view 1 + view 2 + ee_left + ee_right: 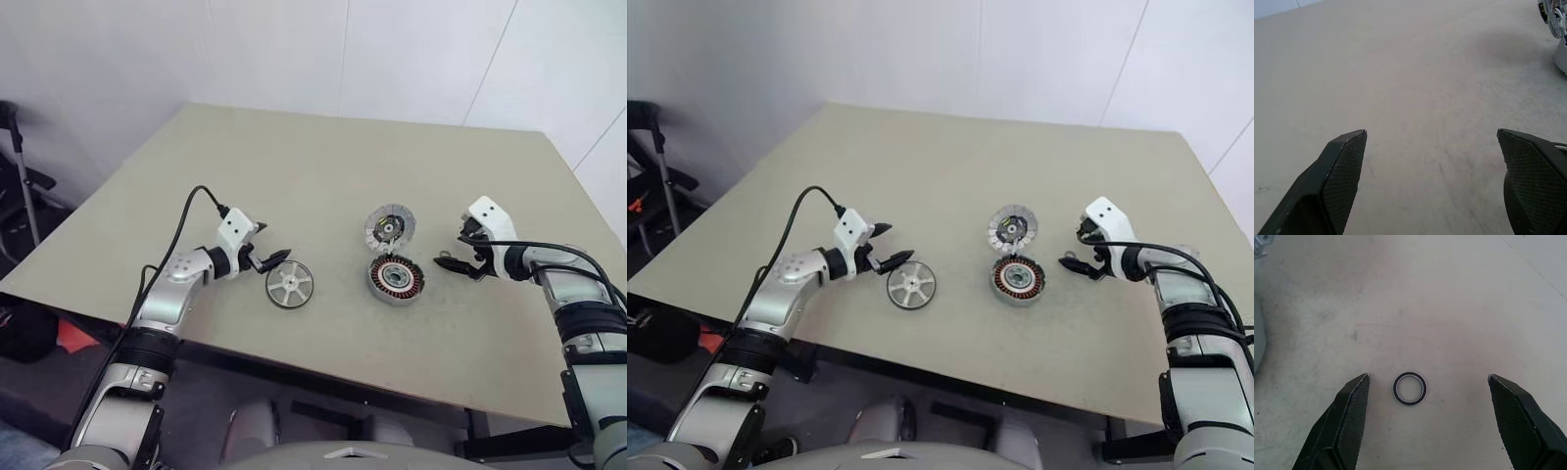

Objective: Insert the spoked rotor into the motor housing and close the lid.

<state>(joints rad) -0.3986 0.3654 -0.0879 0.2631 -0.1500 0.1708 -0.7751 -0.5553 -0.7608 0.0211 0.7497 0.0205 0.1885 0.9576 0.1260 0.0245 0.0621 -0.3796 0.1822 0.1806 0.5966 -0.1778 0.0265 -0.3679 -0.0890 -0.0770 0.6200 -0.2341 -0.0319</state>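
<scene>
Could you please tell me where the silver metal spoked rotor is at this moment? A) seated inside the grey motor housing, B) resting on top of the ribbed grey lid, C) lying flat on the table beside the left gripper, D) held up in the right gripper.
C: the silver metal spoked rotor lies flat on the beige table just beside the open left gripper, apart from the round grey motor housing, whose copper windings are uncovered.

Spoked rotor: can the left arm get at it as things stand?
Probably yes. The left gripper is open and sits right beside the spoked rotor, which lies flat on the table with nothing between them or on top of it.
</scene>
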